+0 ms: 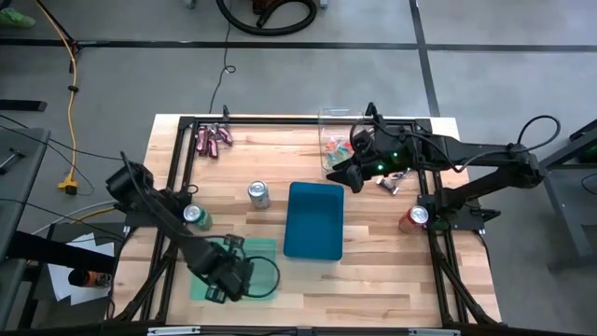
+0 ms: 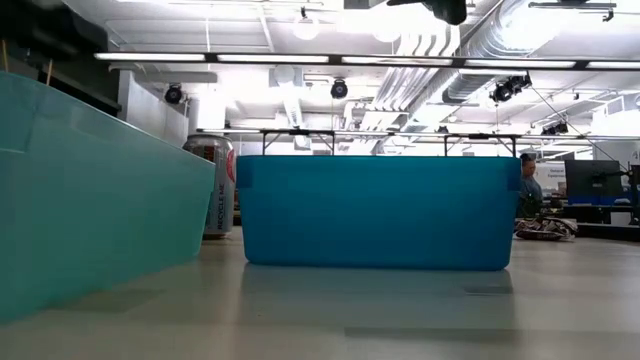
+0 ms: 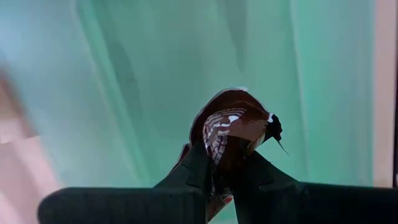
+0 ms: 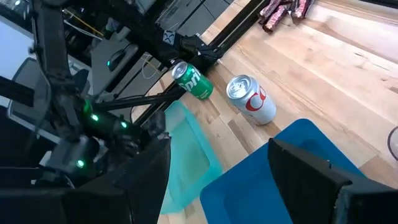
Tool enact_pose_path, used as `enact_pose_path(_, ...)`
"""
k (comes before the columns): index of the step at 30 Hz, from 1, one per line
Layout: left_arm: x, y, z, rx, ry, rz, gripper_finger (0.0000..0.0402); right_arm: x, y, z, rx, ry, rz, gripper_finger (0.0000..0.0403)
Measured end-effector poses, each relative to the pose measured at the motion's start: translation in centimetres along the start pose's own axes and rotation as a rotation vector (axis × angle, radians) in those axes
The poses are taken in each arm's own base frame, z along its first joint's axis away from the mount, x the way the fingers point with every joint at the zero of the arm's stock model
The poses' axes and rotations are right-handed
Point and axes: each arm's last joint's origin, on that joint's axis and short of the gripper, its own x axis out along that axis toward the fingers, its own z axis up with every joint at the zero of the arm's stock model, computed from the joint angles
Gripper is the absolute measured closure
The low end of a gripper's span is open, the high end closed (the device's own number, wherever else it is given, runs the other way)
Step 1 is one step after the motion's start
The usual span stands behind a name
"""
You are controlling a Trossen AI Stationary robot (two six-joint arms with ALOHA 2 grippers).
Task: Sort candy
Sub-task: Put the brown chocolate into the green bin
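The left gripper (image 3: 222, 180), clamped on a dark red-brown candy (image 3: 233, 127), hangs over the green bin (image 1: 266, 280) for dropping, while the right gripper (image 1: 354, 175) waits open by the clear container (image 1: 328, 126).

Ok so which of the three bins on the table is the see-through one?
The clear bin at the far right, holding bright candies beside the right pincer. The middle bin is solid blue, the near-left bin tinted green.

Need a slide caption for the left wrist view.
Left tool shut on a dark red-brown wrapped candy, above the green bin.
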Motion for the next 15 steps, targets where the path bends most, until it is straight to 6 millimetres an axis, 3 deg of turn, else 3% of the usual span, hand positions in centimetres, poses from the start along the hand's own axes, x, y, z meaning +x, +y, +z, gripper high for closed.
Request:
enact_pose_path(7, 3.3, 0.0, 2.6, -0.099, -0.049, -0.043, 0.0381, 0.0, -0.1, -0.3, -0.025, 0.019, -0.015, 0.0139)
enact_pose_path(15, 6.5, 0.5, 3.2, -0.166, 0.019, 0.02, 0.038, 0.0, -0.3, -0.5, -0.094, 0.05, -0.04, 0.0139)
